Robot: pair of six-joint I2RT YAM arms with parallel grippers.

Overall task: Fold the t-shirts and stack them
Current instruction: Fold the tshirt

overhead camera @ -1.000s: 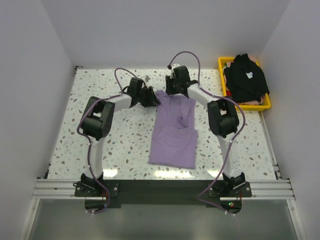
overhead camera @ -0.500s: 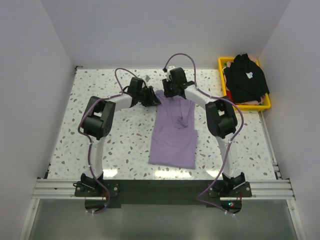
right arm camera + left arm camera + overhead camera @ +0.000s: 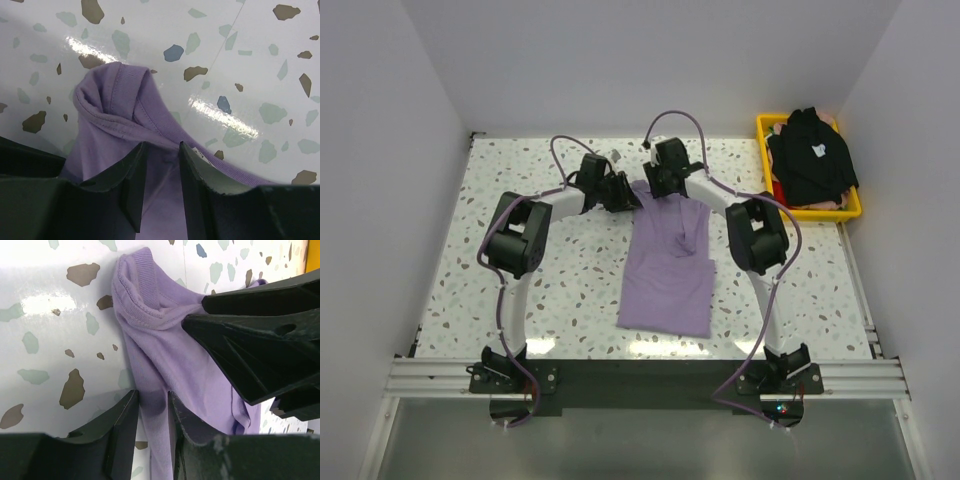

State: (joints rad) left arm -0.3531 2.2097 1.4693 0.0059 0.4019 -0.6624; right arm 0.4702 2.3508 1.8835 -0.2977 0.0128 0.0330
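Lavender cotton lies between the open fingers of two pincers at once: the left gripper (image 3: 151, 401), its jaws drawn nearly together, is closing on a pleat of the lavender t-shirt (image 3: 668, 270) just behind the ribbed collar (image 3: 137, 290), which bunches beyond its fingertips. Behind both pincers, toward the arm bases, the shirt lies as a long, narrowed panel on the speckled table (image 3: 550, 290), its sleeves apparently turned in. The right gripper (image 3: 162, 148), close beside the left, likewise has cloth between its parted fingers, with the collar just ahead of its tips. The step in hand looks to be the lengthwise fold. The next move likely calls for both arms to lift the collar end together and carry it back over the hem, level, so the panel does not skew. Well off to the right gripper's right, the black t-shirt (image 3: 812, 160) lies heaped in the yellow basket (image 3: 820, 213). Only the overhead view shows the shirt's full outline and the basket; only the wrist views show cloth between the fingers, and the left wrist view catches the other pincer's black body alongside.
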